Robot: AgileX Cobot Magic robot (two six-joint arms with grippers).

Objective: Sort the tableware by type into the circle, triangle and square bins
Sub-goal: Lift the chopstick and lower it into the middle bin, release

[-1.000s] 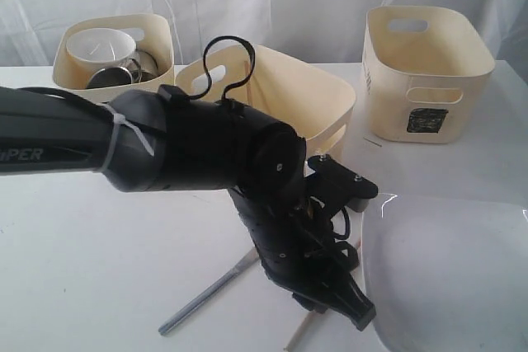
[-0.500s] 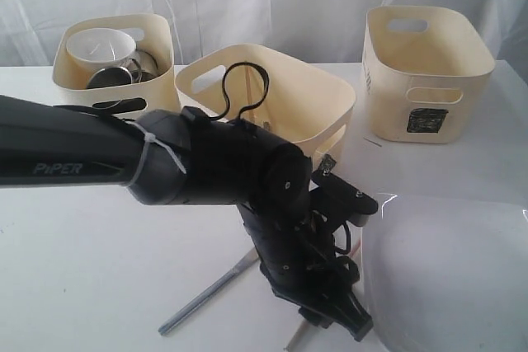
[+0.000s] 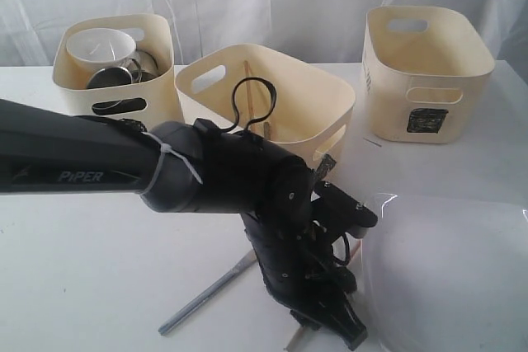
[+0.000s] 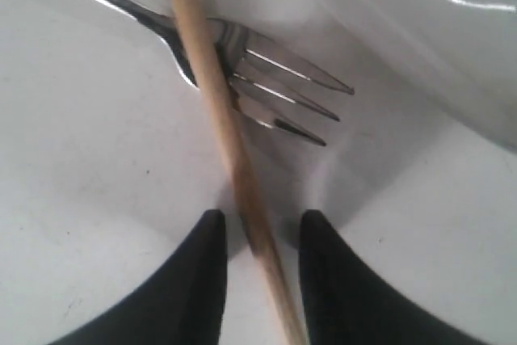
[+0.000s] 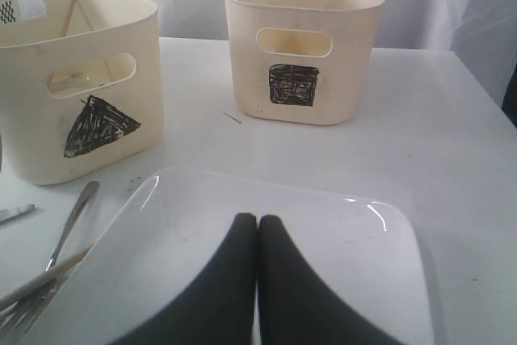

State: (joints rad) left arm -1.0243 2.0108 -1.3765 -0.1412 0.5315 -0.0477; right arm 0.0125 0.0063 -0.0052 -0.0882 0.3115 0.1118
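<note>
Left gripper [image 4: 258, 228] sat spread astride the thin wooden chopstick [image 4: 216, 103] lying across the steel fork [image 4: 275, 86] beside the white square plate [image 4: 452, 38]; pick step, next probably needed a close, then lift to the triangle-marked cream tub [image 5: 81, 78].

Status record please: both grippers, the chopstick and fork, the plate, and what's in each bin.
left gripper: open, one finger on each side of the chopstick
chopstick: lies across the fork, beside the plate
right gripper: shut, empty, above the plate
circle bin: white bowl and steel mugs
triangle bin: second chopstick standing inside
square bin: nothing visible inside
</note>
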